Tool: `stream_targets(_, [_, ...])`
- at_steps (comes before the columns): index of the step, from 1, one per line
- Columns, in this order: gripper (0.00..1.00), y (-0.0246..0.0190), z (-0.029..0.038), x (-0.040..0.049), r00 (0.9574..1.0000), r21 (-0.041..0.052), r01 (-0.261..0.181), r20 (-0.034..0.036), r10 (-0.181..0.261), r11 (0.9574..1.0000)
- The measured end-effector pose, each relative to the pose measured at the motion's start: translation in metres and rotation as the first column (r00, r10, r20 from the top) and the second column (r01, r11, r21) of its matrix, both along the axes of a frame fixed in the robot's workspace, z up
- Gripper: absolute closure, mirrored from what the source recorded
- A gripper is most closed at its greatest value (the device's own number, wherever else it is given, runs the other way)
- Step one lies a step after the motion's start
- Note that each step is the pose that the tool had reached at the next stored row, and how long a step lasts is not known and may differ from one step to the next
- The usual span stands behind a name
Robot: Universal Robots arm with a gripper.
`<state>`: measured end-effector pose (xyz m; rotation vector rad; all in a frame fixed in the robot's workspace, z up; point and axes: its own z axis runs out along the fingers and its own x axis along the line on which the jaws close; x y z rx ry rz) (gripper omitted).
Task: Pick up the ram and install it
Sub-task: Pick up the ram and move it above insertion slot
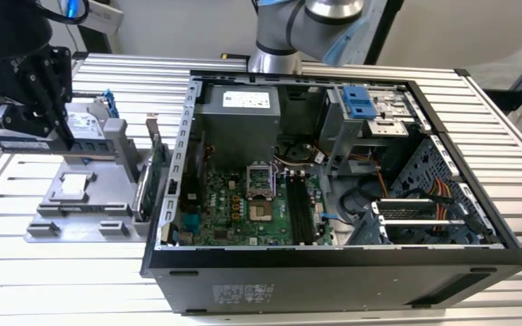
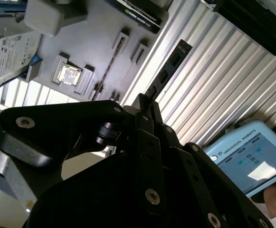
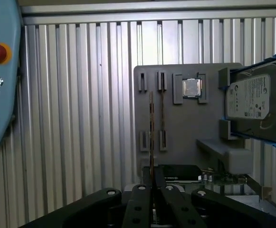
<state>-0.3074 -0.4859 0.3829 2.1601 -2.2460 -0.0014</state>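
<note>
The gripper [image 3: 152,183] pinches the ram [image 2: 168,71].
The ram hangs above the grey holder [image 3: 185,123], away from the computer [image 1: 334,285]. Best to hold it straight and firm so it cannot slip.

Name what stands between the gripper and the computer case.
In the exterior view: the hard drive and the upright expansion card, both on the grey holder. The gripper grips the ram.

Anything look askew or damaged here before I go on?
Nothing stands out. The ram runs straight out of the tool, gripped near its middle, by the grey holder. The drive sits squarely in its blue frame on the holder.
</note>
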Motion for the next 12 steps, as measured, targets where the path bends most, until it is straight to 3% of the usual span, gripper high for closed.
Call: stream_targets(12, [1.00, 0.0008, 0.0000, 0.0108, 1.0000, 0.0000, 0.000, 0.0000, 0.000, 1.0000])
